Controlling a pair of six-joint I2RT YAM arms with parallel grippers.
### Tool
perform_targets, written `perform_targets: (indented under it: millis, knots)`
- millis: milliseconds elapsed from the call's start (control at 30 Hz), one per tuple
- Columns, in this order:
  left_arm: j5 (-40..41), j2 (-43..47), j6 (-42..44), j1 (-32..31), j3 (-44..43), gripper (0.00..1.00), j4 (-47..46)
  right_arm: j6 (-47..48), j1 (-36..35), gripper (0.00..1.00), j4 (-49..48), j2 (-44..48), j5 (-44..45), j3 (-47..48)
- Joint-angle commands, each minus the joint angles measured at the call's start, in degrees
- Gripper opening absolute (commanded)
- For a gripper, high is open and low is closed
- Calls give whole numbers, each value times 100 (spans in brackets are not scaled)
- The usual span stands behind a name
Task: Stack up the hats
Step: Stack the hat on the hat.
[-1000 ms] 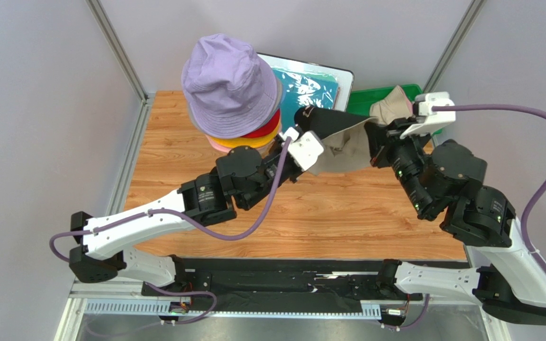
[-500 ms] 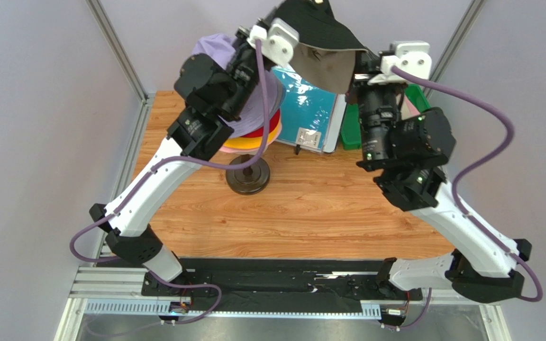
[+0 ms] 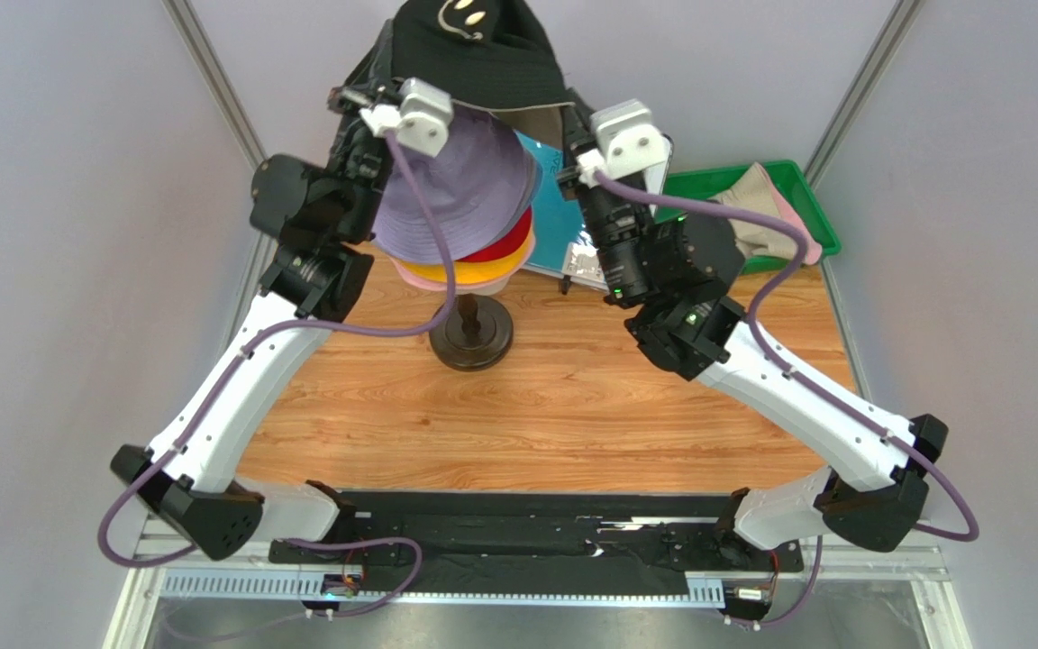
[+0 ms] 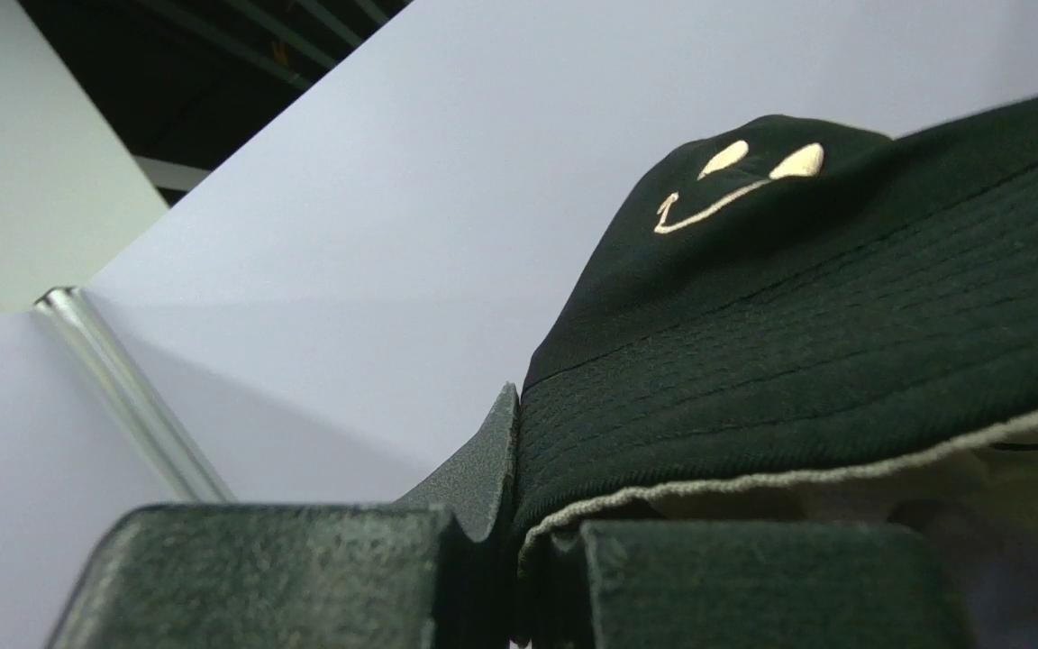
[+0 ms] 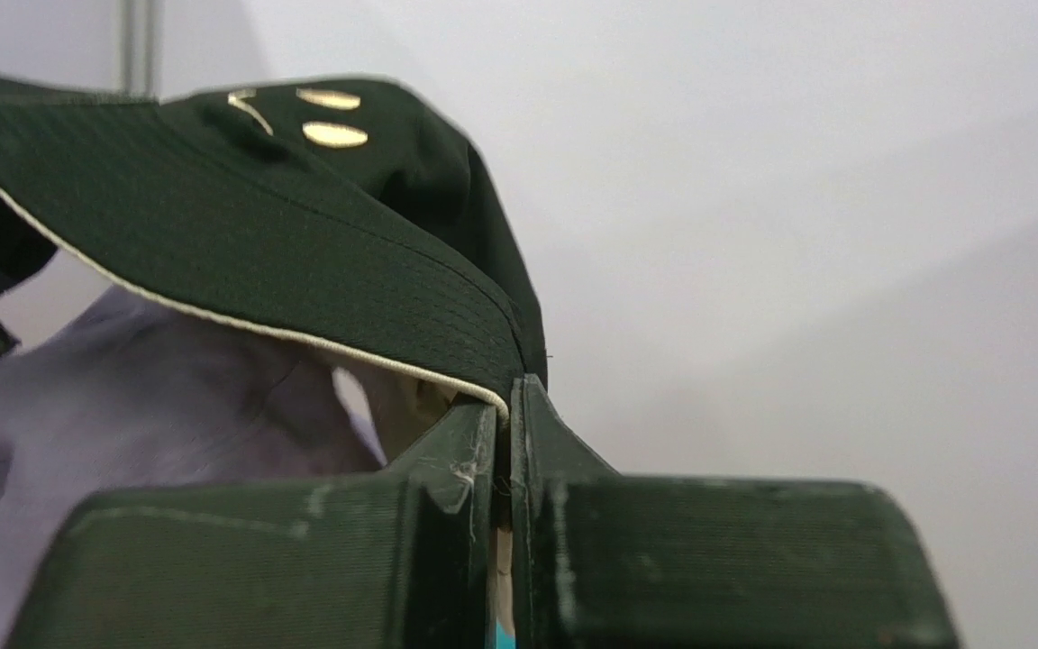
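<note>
The wooden surface (image 3: 592, 406) lies well below both end effectors, and the lavender hat (image 3: 464, 196) sits just beneath them. The black hat (image 3: 477, 61) is spread between them, over the lavender one. The left end effector (image 4: 518, 453) is clamped on one side of its brim, and the right end effector (image 5: 508, 406) is clamped on the opposite side.

Six hats show: one black hat (image 3: 464, 54), one lavender hat (image 3: 464, 203), one red hat (image 3: 518, 238), one orange-yellow hat (image 3: 491, 268), one pink hat (image 3: 419, 277) and one beige hat (image 3: 752, 203). There are two pincers, the left pincer (image 4: 518, 527) and the right pincer (image 5: 508, 446). Also one green tray (image 3: 789, 173), one teal sheet (image 3: 549, 203) and one dark round base (image 3: 470, 338)
</note>
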State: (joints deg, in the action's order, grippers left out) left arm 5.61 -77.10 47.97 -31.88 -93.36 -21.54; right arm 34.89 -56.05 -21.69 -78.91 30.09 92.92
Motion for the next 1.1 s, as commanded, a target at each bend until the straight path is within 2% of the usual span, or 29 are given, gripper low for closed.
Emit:
perform_targets:
  millis: [0, 133, 400, 633, 1067]
  knots:
    - [187, 897, -269, 524, 1020, 0, -1431, -263, 33, 0, -810, 166, -363, -389]
    - [527, 1197, -507, 639, 1636, 0, -1484, -659, 33, 0, -591, 280, -801, -565]
    - [1276, 1680, -982, 806, 2919, 0, -2135, -633, -46, 0, -354, 552, -1101, -1048]
    - [1732, 1733, -1210, 824, 3851, 0, -2749, -545, -99, 0, -248, 702, -1084, -1470]
    - [2252, 1804, -1764, 841, 5222, 0, -3181, -510, -283, 0, -265, 1123, -794, -2392]
